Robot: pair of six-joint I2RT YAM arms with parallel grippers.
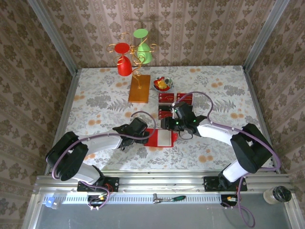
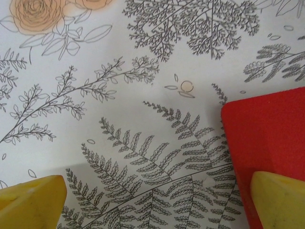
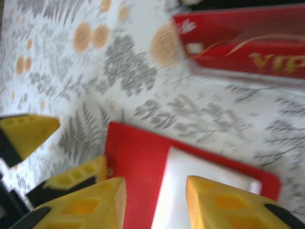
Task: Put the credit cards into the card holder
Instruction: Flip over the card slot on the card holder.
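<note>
The card holder (image 1: 161,138) lies open and flat on the floral cloth, red with a pale inside (image 3: 200,181). My left gripper (image 1: 143,131) is open at its left edge, with one yellow fingertip (image 2: 279,198) over the red cover (image 2: 267,138) and the other on the cloth. Just above the holder's pale panel my right gripper (image 3: 155,200) hovers open, nothing between its fingers; it sits at the holder's far edge (image 1: 167,125). Red credit cards (image 1: 167,98) with gold lettering lie grouped behind the holder. One credit card (image 3: 238,43) sits inside a clear rim.
A wire stand on an orange base (image 1: 139,88) holds a red and a green cup at the back. A small bowl (image 1: 163,85) stands beside it. Metal rails and patterned walls (image 1: 66,95) bound the table. Bare cloth (image 1: 95,105) spreads to the left.
</note>
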